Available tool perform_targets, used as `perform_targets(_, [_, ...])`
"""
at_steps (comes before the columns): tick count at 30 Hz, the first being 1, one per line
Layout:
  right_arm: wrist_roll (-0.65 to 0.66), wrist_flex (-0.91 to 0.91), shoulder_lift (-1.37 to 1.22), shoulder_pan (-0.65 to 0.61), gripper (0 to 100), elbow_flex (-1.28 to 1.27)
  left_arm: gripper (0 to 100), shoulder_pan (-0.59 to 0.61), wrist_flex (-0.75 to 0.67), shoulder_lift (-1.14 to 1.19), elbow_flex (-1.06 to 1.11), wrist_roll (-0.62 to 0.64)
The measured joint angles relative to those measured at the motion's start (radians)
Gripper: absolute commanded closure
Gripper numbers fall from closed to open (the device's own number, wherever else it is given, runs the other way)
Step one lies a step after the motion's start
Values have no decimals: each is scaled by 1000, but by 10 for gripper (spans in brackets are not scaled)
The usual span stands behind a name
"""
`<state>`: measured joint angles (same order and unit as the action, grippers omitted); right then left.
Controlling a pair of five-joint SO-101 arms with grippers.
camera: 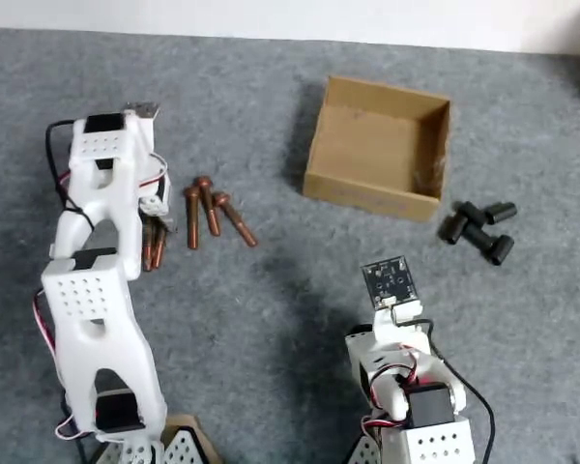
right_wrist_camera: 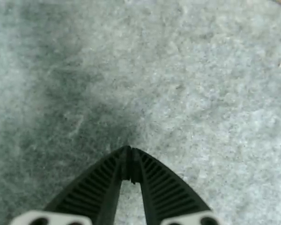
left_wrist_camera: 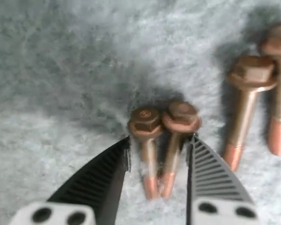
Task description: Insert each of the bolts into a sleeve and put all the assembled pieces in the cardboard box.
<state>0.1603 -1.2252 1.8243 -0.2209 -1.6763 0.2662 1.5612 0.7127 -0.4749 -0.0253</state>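
Well, the left hand [left_wrist_camera: 160, 140] is low over the bench [camera: 271, 319]. Its fingers are parted narrowly, one on each side of a pair of bolts [left_wrist_camera: 178, 119]. The two lie side by side and touching, shanks in the gap and heads just past the fingertips. I can't tell whether the fingers press on them. Three more bolts [camera: 211, 215] lie just beside that hand, on the side towards the cardboard box [camera: 367, 198]. The box stands open farther along the bench. The black sleeves [camera: 478, 230] sit in a loose heap near the box's corner, well apart from both hands. The right hand [right_wrist_camera: 130, 157] is closed tip to tip, holding nothing, over grey felt.
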Motion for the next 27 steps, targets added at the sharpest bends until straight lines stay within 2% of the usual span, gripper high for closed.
perform_targets(5, [0,0,0,0,995,0,805,54,80,0,-80,-6])
perform_targets(12, [0,0,0,0,995,0,805,60,138,0,-127,-43])
perform_targets(18, [0,0,0,0,995,0,805,60,130,11,-127,-44])
perform_targets(27, [0,0,0,0,995,0,805,71,12,135,-130,-40])
